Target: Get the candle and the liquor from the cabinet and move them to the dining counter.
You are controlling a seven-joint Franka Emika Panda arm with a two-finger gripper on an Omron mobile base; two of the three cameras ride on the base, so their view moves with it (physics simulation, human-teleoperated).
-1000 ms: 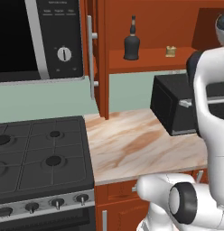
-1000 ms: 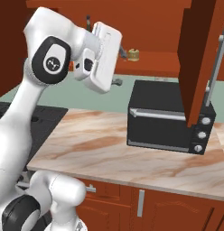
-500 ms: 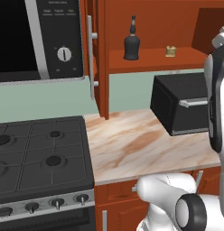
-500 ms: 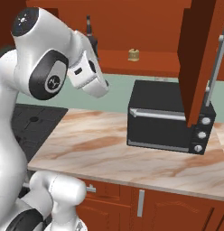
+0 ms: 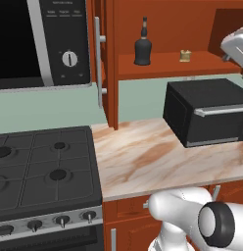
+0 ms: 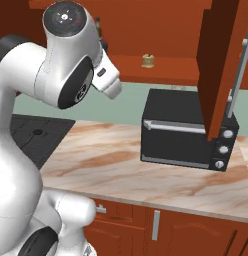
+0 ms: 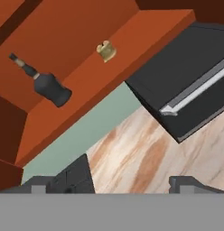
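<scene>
The liquor (image 5: 143,48), a black bottle with a thin neck, stands on the shelf of the open cabinet (image 5: 157,65). The small gold candle (image 5: 185,55) sits on the same shelf to its right. In the right base view the candle (image 6: 148,60) shows past my arm, above the toaster oven. The hand view is rolled and takes in the liquor (image 7: 48,85) and the candle (image 7: 106,50) on the slanting shelf. My gripper (image 7: 116,185) is open, empty, and well short of the shelf. The dining counter is out of view.
A black toaster oven (image 5: 206,110) sits on the marble-look worktop (image 5: 143,157) right under the shelf. The cabinet doors (image 5: 100,63) (image 6: 221,65) hang open on both sides. A stove (image 5: 40,166) and a microwave (image 5: 40,39) are at the left.
My arm has swung to the right and mostly out of the left base view. The hand has turned in the right base view. Bottle and candle have not moved.
</scene>
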